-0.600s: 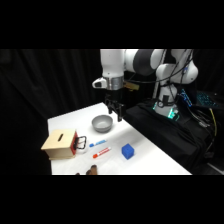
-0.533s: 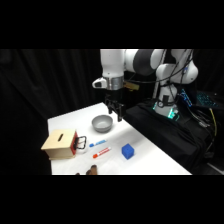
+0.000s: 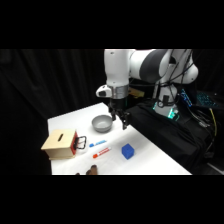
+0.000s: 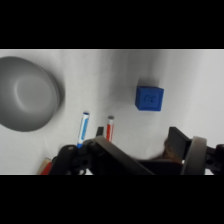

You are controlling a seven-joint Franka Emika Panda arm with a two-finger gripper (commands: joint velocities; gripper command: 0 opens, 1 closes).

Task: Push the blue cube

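A: What containers are on the table (image 3: pixel 150 150)?

B: Two. A grey bowl (image 3: pixel 102 123) sits toward the far side, and nothing shows inside it; in the wrist view the same bowl (image 4: pixel 27 94) looks bare and smooth within. At the near left stands a tan box (image 3: pixel 60 145) with a dark slot in its top and a dark metal clasp on its side. What the box holds cannot be seen.

A: And the blue cube?

B: The blue cube (image 3: pixel 128 151) lies on the white surface, nearer the camera than the bowl and well apart from it. From the wrist it sits alone on bare table (image 4: pixel 149 98), right of two thin markers.

A: The markers?

B: A blue marker (image 3: pixel 98 144) and a red marker (image 3: pixel 101 152) lie side by side between the box and the cube, touching neither.

A: The gripper?

B: The gripper (image 3: pixel 121 121) hangs just beside the bowl's right rim, above the table. It is parted.

A: Room to move?

B: There is open white surface around the cube; the table's right edge runs close beside it, with dark equipment beyond
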